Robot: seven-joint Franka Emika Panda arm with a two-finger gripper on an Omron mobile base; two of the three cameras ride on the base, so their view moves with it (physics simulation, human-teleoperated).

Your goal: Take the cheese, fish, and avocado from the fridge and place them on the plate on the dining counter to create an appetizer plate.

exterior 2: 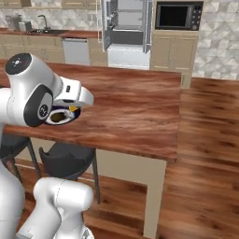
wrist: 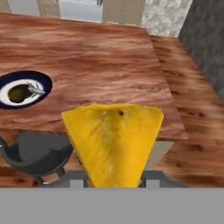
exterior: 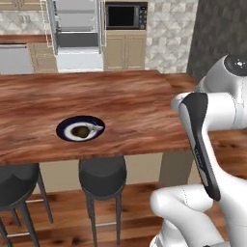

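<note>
A big yellow-orange wedge of cheese [wrist: 113, 140] fills the lower middle of the hand view, with my gripper [wrist: 113, 179] shut on it, in front of the dining counter's [wrist: 96, 57] near edge. A yellow bit of the cheese [exterior 2: 72, 109] shows under the hand in the right base view. To the left on the counter [exterior: 125, 101] lies the dark plate [exterior: 65, 128] [wrist: 8, 76]. On it are the brown-olive avocado [exterior: 82, 131] [wrist: 18, 93] and a grey fish [exterior: 94, 128] [wrist: 36, 90]. The fridge [exterior: 77, 34] [exterior 2: 128, 23] stands open at the back.
Two dark stools [exterior: 101, 176] [exterior: 17, 178] stand under the counter's near edge, one [wrist: 37, 151] just left of the cheese. A black microwave [exterior: 125, 15] sits in the beige cabinet beside the fridge. Wooden floor [exterior 2: 205, 140] lies right of the counter.
</note>
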